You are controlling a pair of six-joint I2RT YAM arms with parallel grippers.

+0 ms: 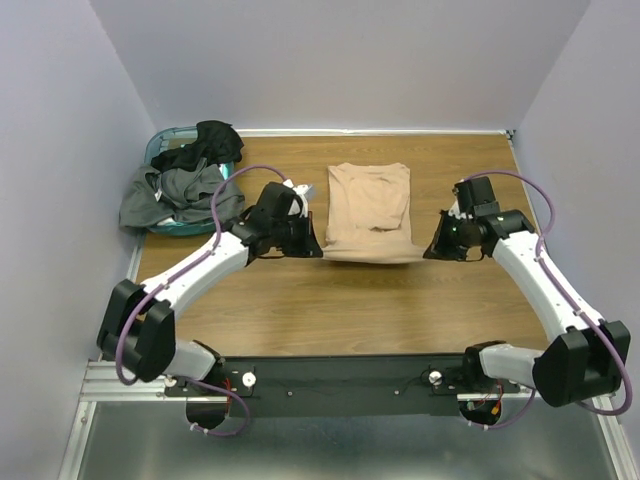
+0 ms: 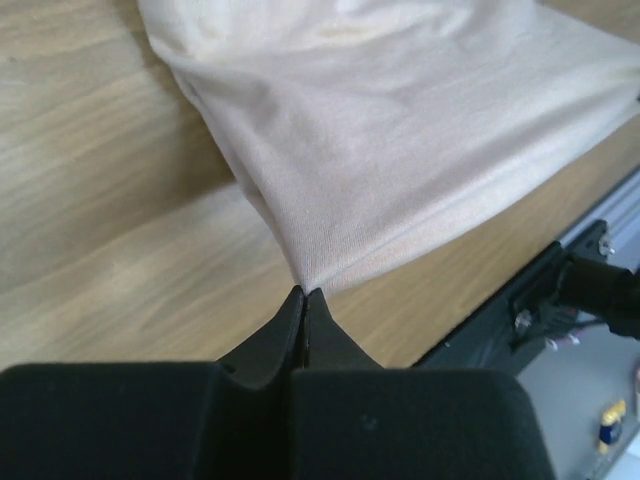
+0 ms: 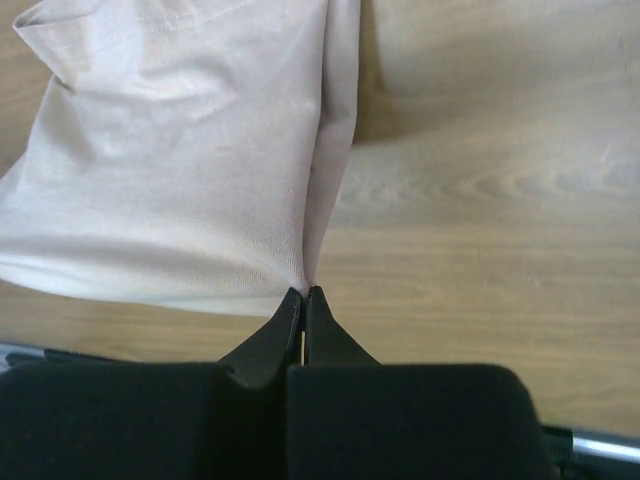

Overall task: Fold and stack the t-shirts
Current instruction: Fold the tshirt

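1. Left tool: jaws clenched tip to tip, pinching the near left hem corner of the tan t-shirt.
2. Right tool: jaws clenched likewise, pinching the near right hem corner of the same shirt.
3. The wrist views show each pinch close up and the hem raised off the counter. Only the top view shows the hem stretched between both tools, with the shirt's far part lying flat at mid-counter.
4. Only the top view shows the dark grey t-shirt and the black t-shirt. They are heaped in and over the teal basket at the far left corner, well apart from both tools.
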